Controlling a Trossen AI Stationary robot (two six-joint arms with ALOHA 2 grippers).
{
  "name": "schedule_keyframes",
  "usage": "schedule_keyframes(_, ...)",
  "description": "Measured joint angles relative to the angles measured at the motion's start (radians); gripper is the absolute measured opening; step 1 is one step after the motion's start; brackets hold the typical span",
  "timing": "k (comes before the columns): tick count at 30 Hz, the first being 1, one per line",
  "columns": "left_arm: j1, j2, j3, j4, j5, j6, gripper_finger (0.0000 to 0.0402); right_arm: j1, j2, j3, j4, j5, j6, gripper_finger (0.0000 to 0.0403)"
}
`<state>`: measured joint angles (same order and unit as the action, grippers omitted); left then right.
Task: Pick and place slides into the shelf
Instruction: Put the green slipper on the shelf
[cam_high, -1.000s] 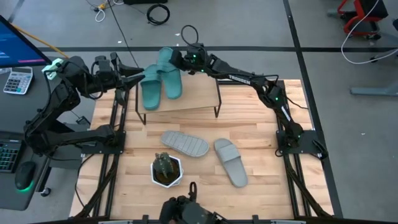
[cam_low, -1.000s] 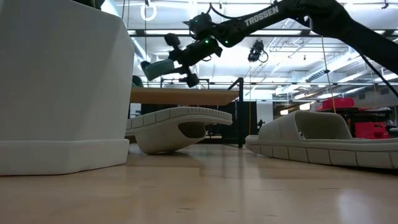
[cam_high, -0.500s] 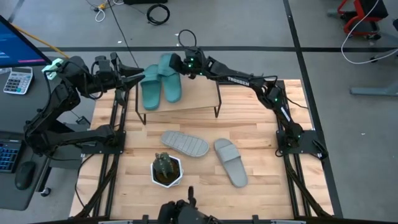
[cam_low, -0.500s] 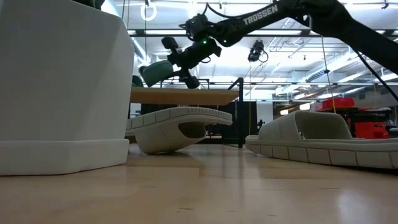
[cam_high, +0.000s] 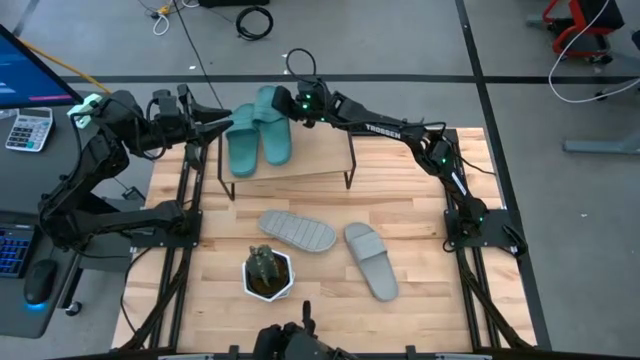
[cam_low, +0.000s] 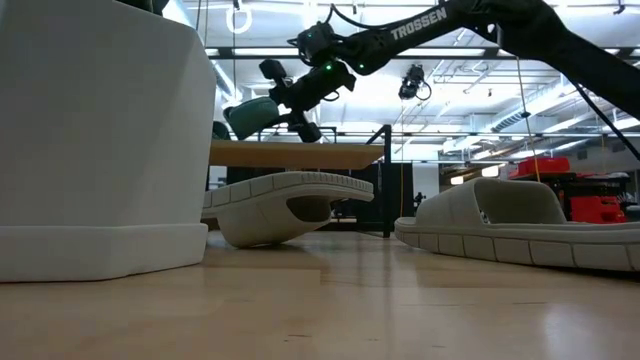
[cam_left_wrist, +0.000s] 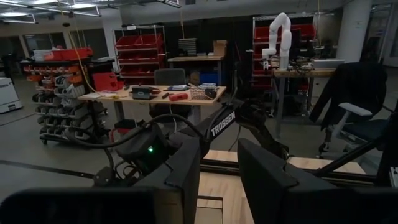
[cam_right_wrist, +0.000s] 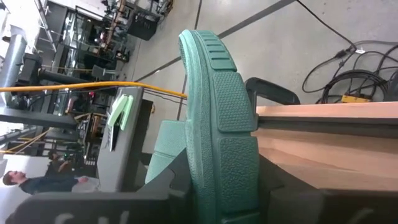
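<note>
Teal slide (cam_right_wrist: 217, 124) is clamped edge-on in my right gripper (cam_high: 290, 103), fingers narrowed onto its sole at the toe end. In the high view it lies on the shelf (cam_high: 310, 150) top at the far left part, heel toward me; in the low view it looks tilted above the board, so I can't tell if it sits flat. Second teal slide (cam_high: 243, 140) is just beside it on the same board, toward the shelf's left end. My left gripper (cam_high: 212, 125) hovers at that left end, fingers (cam_left_wrist: 261, 180) a narrow gap apart; whether they touch that slide I can't tell. Two grey slides are on the table in front of the shelf: one (cam_high: 297, 231) near the potted plant (cam_high: 267, 272), the other (cam_high: 371, 260) to its right, apart.
</note>
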<state>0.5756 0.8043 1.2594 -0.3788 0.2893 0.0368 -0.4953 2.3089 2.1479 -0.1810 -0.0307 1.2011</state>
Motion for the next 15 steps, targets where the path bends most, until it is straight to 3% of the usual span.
schedule_keyframes(15, 0.000, 0.000, 0.000, 0.000, 0.000, 0.000, 0.0113, 0.006, 0.000, 0.000, 0.000, 0.015, 0.011, 0.0083)
